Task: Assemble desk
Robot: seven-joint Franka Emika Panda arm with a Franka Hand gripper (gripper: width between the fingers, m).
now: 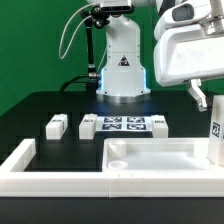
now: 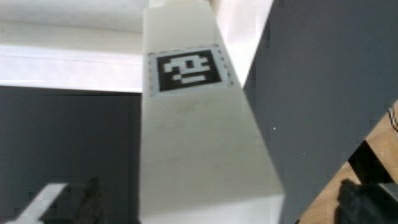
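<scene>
The white desk top (image 1: 160,165) lies flat at the exterior view's right front, rim up. A white leg block (image 1: 216,135) with a tag stands upright at its near right corner. My gripper (image 1: 206,98) hangs over the top of that leg. In the wrist view the leg (image 2: 199,140) runs lengthwise between my fingers, with its tag facing the camera. There is a dark gap on each side between the leg and the fingers (image 2: 63,203), so the gripper (image 2: 217,203) is open around it. Three more leg blocks (image 1: 57,125) (image 1: 87,126) (image 1: 160,123) lie behind the desk top.
The marker board (image 1: 125,125) lies between the loose legs, in front of the robot base (image 1: 122,70). A long white bar with raised ends (image 1: 22,160) runs along the front and up the exterior view's left.
</scene>
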